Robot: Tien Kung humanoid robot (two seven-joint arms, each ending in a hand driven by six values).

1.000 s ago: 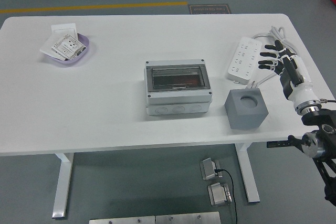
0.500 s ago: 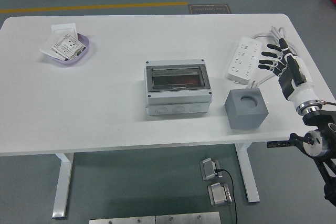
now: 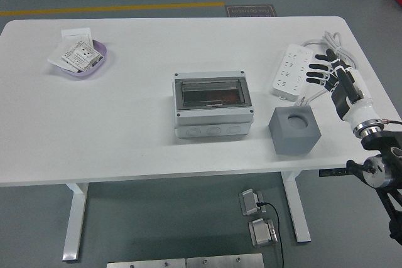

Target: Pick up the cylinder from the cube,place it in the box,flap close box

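A grey cube (image 3: 294,128) stands near the table's front right, with an empty round hole in its top. A grey box (image 3: 213,104) with a dark see-through flap lying shut on it sits at the table's middle. My right hand (image 3: 321,70) is open with fingers spread, hovering above the power strip, up and to the right of the cube, apart from it. It holds nothing. The left arm is out of view.
A white power strip (image 3: 290,70) with cables lies at the back right, partly under my hand. A purple bowl (image 3: 83,62) with paper packets sits at the back left. The table's right edge runs close to my forearm.
My right hand has stayed in place, open above the power strip. Nothing on the table has moved.
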